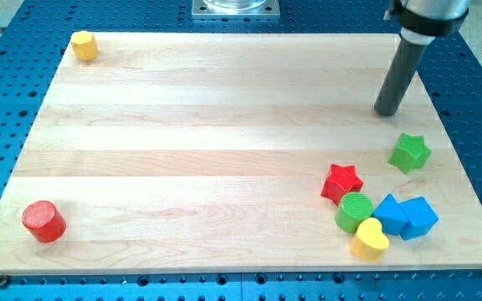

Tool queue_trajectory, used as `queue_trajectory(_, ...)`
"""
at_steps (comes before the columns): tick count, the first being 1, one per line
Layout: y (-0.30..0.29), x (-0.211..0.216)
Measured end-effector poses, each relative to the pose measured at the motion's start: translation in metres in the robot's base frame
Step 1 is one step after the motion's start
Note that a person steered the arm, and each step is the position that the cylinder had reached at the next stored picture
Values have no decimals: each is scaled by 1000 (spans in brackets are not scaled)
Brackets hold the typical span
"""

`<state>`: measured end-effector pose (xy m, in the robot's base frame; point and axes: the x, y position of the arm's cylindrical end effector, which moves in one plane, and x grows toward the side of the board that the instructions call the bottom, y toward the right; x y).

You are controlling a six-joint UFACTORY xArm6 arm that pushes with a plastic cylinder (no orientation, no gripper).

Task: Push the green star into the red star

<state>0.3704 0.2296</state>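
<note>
Bright even overhead light, soft short shadows, sharp focus, no glare.

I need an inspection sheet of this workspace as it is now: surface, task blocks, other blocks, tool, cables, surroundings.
Surface: wooden board, lying on a blue perforated table.
Job's things: green star at the view's right; red star lower left of it, apart.
Clutter: green cylinder, two blue blocks, yellow heart clustered below the red star; red cylinder; yellow block.
Tool: my tip to the upper left of the green star, not touching.
Cables: nothing seen.
Surroundings: metal mount at the view's top.
</note>
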Motion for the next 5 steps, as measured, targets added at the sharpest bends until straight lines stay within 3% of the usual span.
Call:
queue_trajectory(1, 1, -4)
queue_trajectory(3, 92, 39)
queue_trajectory(5, 91, 96)
